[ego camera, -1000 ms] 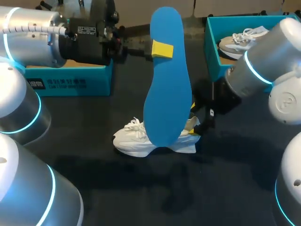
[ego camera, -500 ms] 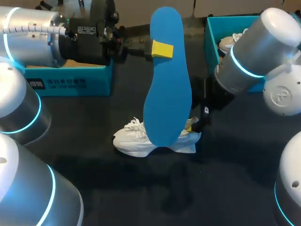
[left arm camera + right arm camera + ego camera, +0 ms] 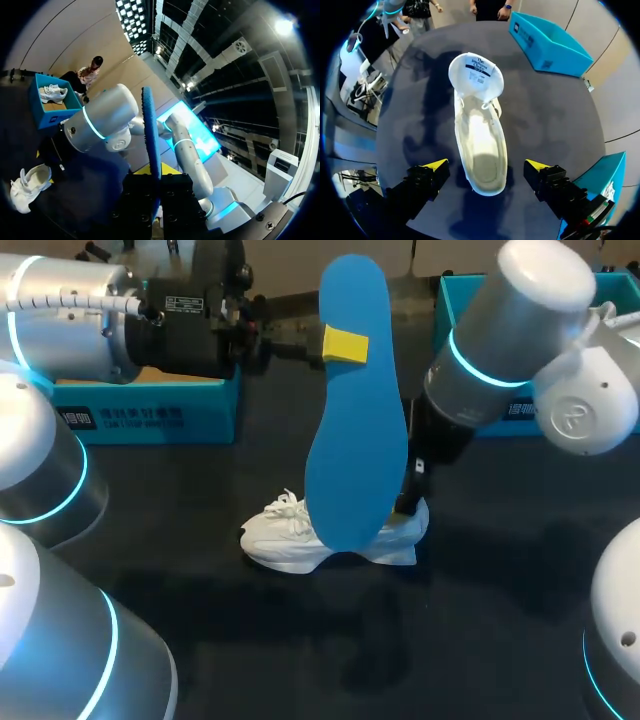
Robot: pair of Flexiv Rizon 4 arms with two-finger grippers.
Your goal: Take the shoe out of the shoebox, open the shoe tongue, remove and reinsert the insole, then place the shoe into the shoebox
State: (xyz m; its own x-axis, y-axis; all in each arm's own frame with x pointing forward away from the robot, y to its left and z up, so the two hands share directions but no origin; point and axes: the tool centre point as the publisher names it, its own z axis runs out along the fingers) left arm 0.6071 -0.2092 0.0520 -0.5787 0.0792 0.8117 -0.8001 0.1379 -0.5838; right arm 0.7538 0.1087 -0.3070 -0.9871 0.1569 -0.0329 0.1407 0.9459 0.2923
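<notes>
From here I see a dark, matte desk (image 3: 150,510), lit from above, with soft shadows on it; its edge curves in the right wrist view.

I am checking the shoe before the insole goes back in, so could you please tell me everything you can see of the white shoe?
The white shoe is a low lace-up trainer, fabric by its look, standing on its sole on the table. Its tongue is folded forward with the label showing, and the inside looks bare. The right gripper is open, a finger at each side of the heel, neither touching. In the head view the blue insole hides its middle.
</notes>
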